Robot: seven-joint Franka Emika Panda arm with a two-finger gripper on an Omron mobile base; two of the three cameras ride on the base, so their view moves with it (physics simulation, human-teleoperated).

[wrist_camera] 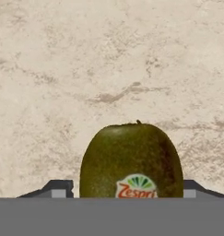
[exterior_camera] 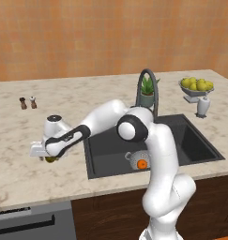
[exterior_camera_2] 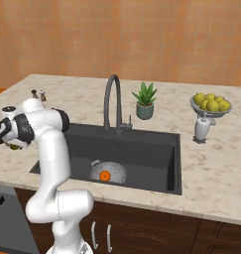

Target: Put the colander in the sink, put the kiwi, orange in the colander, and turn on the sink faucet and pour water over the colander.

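Note:
The kiwi point(wrist_camera: 132, 161), olive-green with a sticker, lies on the marble counter left of the sink point(exterior_camera: 195, 145). My gripper point(wrist_camera: 127, 189) points down over it with a fingertip on each side; a thin gap still shows at the left one, so it stands open. The base views show the gripper point(exterior_camera: 49, 158) point(exterior_camera_2: 13, 145) low on the counter with the kiwi point(exterior_camera: 50, 160) point(exterior_camera_2: 14, 147) peeking out under it. The colander point(exterior_camera: 132, 155) point(exterior_camera_2: 117, 171) sits in the sink point(exterior_camera_2: 142, 149) with the orange point(exterior_camera: 142, 164) point(exterior_camera_2: 105, 175) inside. No water runs from the sink faucet point(exterior_camera: 148, 75) point(exterior_camera_2: 111, 94).
A potted plant point(exterior_camera_2: 145, 101) stands behind the sink. A footed bowl of yellow-green fruit point(exterior_camera_2: 210, 105) and a white grinder point(exterior_camera_2: 201, 130) are at the far right. Two small shakers point(exterior_camera: 28, 102) stand at the back left. The counter's front edge runs well in front of the gripper.

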